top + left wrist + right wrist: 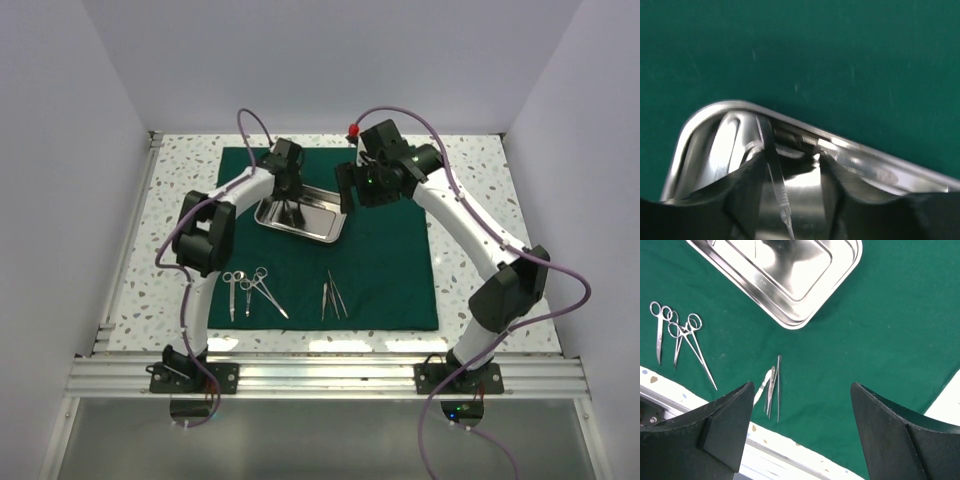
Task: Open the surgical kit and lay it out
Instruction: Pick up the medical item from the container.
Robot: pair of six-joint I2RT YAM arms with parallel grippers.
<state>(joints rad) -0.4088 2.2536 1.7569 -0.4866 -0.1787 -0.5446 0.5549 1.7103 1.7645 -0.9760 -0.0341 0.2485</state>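
The dark green cloth (pixel 390 260) lies spread flat as a square drape. The steel tray (pixel 322 218) sits on its far part. My left gripper (pixel 291 211) reaches down into the tray. In the left wrist view its jaws (pixel 792 160) stand apart, with a slim steel instrument (pixel 776 180) lying on the tray floor (pixel 800 182) close to the left finger (pixel 740 200). My right gripper (pixel 347 190) hovers beside the tray, open and empty (pixel 801 387). Scissors (pixel 231 290) and forceps (pixel 268 290) lie on the drape's near left, tweezers (pixel 333 295) near its middle.
The right wrist view shows the tray (pixel 796 323), the scissors (pixel 659 332), the forceps (pixel 690 340) and the tweezers (pixel 776 385) on the drape (pixel 865 315). The speckled table top (pixel 470 200) borders the drape, with a metal rail (pixel 320 375) along the near edge. White walls enclose the table.
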